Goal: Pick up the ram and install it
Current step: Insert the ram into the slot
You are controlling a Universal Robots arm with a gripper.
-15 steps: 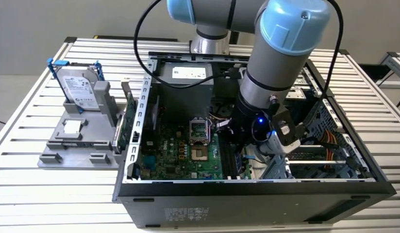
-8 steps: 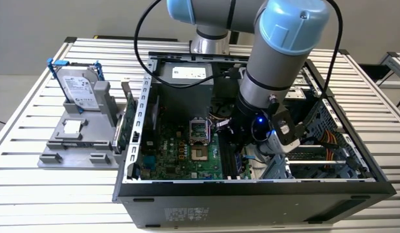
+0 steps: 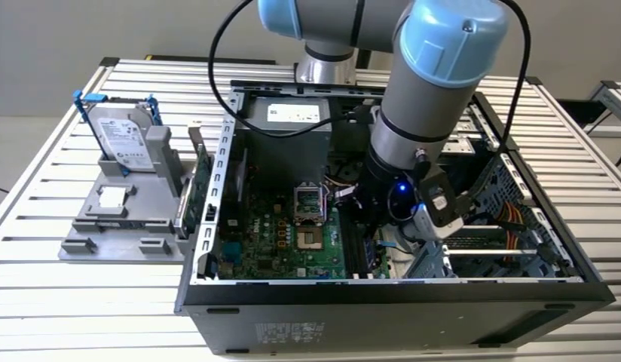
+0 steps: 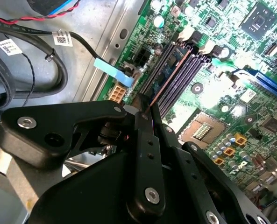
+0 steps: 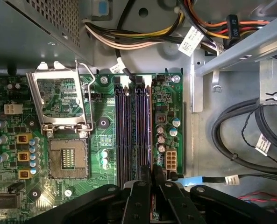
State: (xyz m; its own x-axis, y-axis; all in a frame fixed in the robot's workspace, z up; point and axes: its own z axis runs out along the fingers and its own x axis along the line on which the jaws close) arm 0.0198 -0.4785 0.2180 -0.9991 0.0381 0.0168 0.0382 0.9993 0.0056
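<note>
My gripper holds the ram tight. I see the ram sitting in a slot on the board.

- The arm reaches down into the open computer case on the slatted bench;
- a silver hard drive stands in a grey holder at the exterior view's left

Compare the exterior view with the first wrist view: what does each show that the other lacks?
Exterior view: the hard drive upright on a grey stand, the slatted table and the arm. First wrist view: the end effector closed on the ram at the memory slots, and the cable bundle. Both: the motherboard and open CPU socket.
</note>
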